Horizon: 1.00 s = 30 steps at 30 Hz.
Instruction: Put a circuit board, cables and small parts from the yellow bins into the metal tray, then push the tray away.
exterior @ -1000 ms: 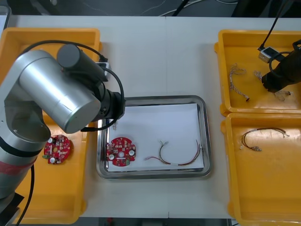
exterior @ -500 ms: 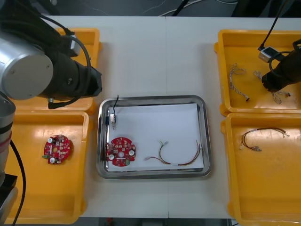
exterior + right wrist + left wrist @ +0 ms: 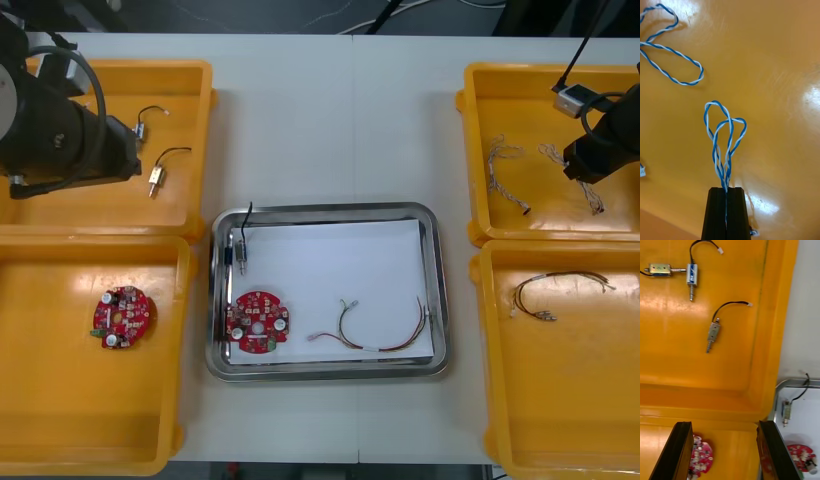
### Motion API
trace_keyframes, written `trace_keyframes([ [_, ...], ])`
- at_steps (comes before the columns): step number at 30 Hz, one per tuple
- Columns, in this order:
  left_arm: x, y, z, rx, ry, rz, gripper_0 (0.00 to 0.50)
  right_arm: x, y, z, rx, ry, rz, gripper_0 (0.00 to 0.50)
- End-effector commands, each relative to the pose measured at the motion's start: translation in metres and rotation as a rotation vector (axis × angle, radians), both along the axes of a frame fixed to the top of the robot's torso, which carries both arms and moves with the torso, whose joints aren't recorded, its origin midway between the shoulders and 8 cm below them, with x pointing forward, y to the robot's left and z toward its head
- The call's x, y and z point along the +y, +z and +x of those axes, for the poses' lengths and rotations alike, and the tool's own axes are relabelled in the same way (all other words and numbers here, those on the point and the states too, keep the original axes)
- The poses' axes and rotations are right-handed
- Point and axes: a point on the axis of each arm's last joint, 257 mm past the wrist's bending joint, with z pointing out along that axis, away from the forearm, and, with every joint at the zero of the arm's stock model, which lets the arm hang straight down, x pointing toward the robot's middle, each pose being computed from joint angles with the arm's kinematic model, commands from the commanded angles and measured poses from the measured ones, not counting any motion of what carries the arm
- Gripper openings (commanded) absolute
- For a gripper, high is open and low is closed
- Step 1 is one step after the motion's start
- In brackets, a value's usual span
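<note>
The metal tray (image 3: 432, 250) in the middle is white inside. It holds a round red circuit board (image 3: 257, 322), a small metal part (image 3: 240, 252) with a black lead and a red and yellow cable (image 3: 380, 338). My left gripper (image 3: 725, 427) is open above the far left yellow bin (image 3: 190, 80), over three small metal parts (image 3: 713, 333) (image 3: 690, 273). My right gripper (image 3: 726, 189) is shut on a twisted blue and white cable (image 3: 724, 150) over the far right yellow bin (image 3: 480, 90).
A second circuit board (image 3: 122, 315) lies in the near left bin (image 3: 60, 400). A black cable (image 3: 555, 290) lies in the near right bin (image 3: 560, 400). Another blue and white cable lies in the far right bin.
My left arm has pulled back from over the tray to the far left bin, leaving the small metal part in the tray. The right gripper has shifted slightly.
</note>
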Motion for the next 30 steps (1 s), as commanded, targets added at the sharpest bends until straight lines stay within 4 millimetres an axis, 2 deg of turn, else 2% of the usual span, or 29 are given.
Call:
trace_keyframes([
  [1,0.044,0.024,0.010,-0.015,-0.043,0.107,0.500,-0.022,0.074,0.011,-0.099,0.007,-0.036,0.000],
  [4,0.059,0.022,0.018,-0.011,-0.043,0.131,0.500,-0.020,0.090,0.004,-0.091,0.021,-0.034,0.000],
  [11,0.072,0.018,0.041,-0.040,-0.075,0.160,0.500,-0.012,0.116,-0.014,-0.061,0.061,-0.039,0.000],
  [19,0.069,0.012,0.060,-0.078,-0.125,0.156,0.500,0.001,0.136,-0.039,-0.012,0.100,-0.030,0.000],
  [25,0.064,0.012,0.073,-0.115,-0.190,0.194,0.500,0.015,0.139,-0.050,-0.001,0.145,-0.019,0.000],
  [30,0.049,0.012,0.079,-0.135,-0.231,0.219,0.500,0.028,0.136,-0.057,-0.047,0.204,-0.049,0.000],
])
